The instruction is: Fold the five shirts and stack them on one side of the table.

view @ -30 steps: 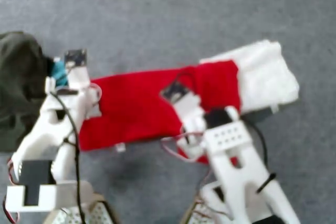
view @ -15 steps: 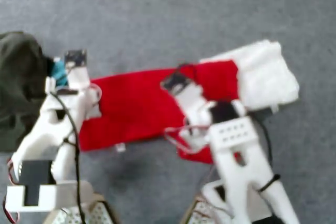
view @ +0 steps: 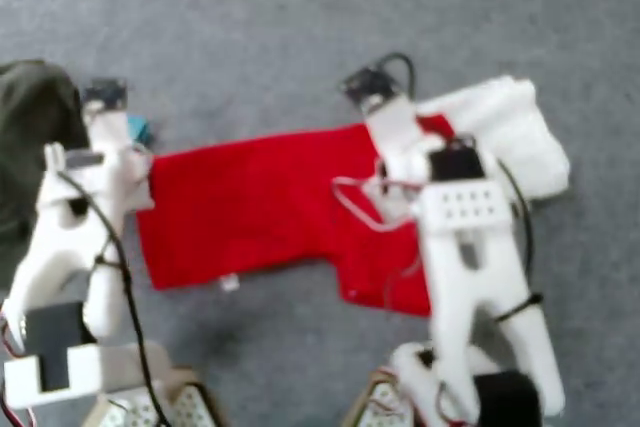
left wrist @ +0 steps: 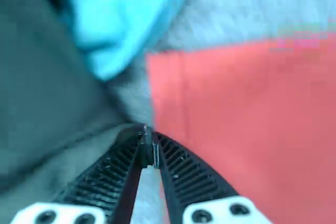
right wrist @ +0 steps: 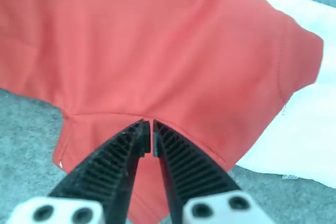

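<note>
A red shirt [view: 250, 207] lies spread flat across the middle of the grey table [view: 300, 37]. A white shirt [view: 515, 142] lies at its right end, and a dark green shirt [view: 30, 137] is bunched at the far left. Between the green and the red shirt peeks a cyan cloth [view: 138, 130]. My left gripper [left wrist: 148, 132] is shut, its tips at the red shirt's [left wrist: 252, 119] left edge; I cannot tell whether it pinches the cloth. My right gripper [right wrist: 147, 126] is shut with nothing in it, hovering over the red shirt [right wrist: 157, 40] near a sleeve seam.
The left arm [view: 70, 217] stands beside the green shirt. The right arm [view: 465, 237] reaches over the red shirt's right part. The cyan cloth [left wrist: 121, 19] lies just beyond the left fingertips. Bare grey table lies along the far side.
The right arm has swung from the near side to the far right end of the red shirt. The left arm has shifted left. The red shirt now lies flatter, a sleeve showing at the front.
</note>
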